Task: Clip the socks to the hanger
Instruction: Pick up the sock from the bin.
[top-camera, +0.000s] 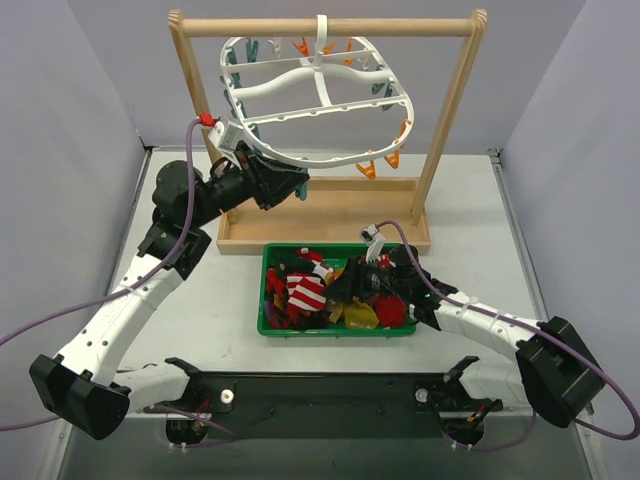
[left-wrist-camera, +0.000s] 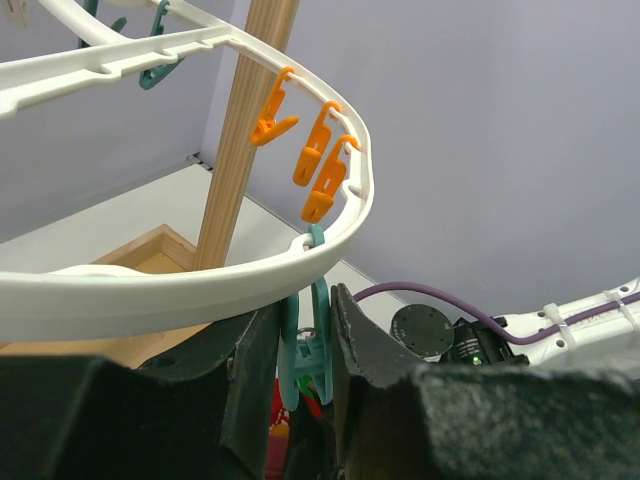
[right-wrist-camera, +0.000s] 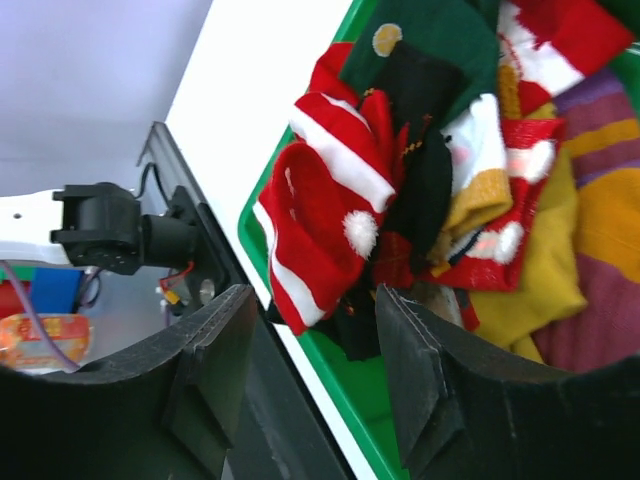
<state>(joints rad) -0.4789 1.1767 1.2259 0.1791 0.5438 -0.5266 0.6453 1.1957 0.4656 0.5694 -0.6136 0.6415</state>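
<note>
The white oval hanger (top-camera: 330, 161) hangs by its hook from the wooden bar, with teal and orange clips round its rim. My left gripper (top-camera: 293, 186) is under the near-left rim. In the left wrist view it (left-wrist-camera: 305, 335) is shut on a teal clip (left-wrist-camera: 322, 330) dangling from the rim (left-wrist-camera: 200, 285). The socks lie piled in the green bin (top-camera: 320, 330), among them a red-white striped one (top-camera: 305, 292) and a yellow one (top-camera: 362, 316). My right gripper (top-camera: 340, 284) is open and empty above the pile. In its wrist view (right-wrist-camera: 315, 345) the striped sock (right-wrist-camera: 320, 210) lies between the fingers, below them.
The wooden bar rack (top-camera: 450, 120) stands on its tray base (top-camera: 320, 235) just behind the bin. Three orange clips (left-wrist-camera: 320, 170) hang on the rim beyond the held clip. A yellow sock (right-wrist-camera: 540, 290) and a red Christmas one (right-wrist-camera: 500, 240) lie deeper in the bin (right-wrist-camera: 370, 390).
</note>
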